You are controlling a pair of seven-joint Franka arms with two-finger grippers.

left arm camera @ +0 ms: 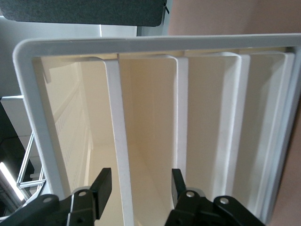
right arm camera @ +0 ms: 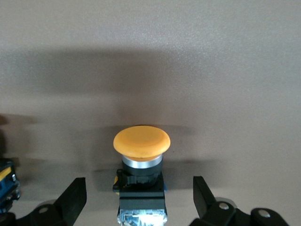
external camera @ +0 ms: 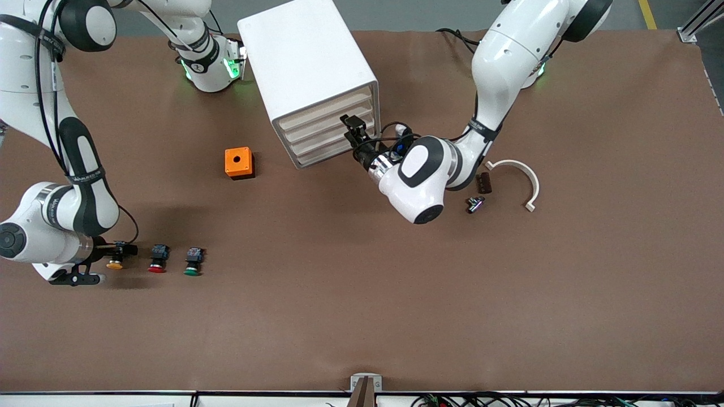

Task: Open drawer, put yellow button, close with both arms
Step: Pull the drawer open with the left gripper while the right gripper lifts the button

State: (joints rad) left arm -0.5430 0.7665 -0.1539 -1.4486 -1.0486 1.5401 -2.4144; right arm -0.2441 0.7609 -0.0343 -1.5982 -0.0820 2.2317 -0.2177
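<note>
The yellow button [right arm camera: 141, 141] lies on the brown table at the right arm's end, cap toward the front camera [external camera: 115, 263]. My right gripper [right arm camera: 138, 195] is down at the table and open, one finger on each side of the button's black body without touching it. The white cabinet [external camera: 308, 68] stands mid-table with all its drawers shut. My left gripper [external camera: 352, 129] is at the drawer fronts. In the left wrist view this left gripper [left arm camera: 140, 184] is open, its fingers straddling the white lip [left arm camera: 115, 117] of an upper drawer [external camera: 334, 121], with a gap on both sides.
A red button [external camera: 158, 259] and a green button [external camera: 193, 263] lie in a row beside the yellow one. An orange cube [external camera: 238, 163] sits by the cabinet. A white curved piece [external camera: 523, 172], a dark block [external camera: 483, 182] and a small metal part [external camera: 475, 204] lie near the left arm.
</note>
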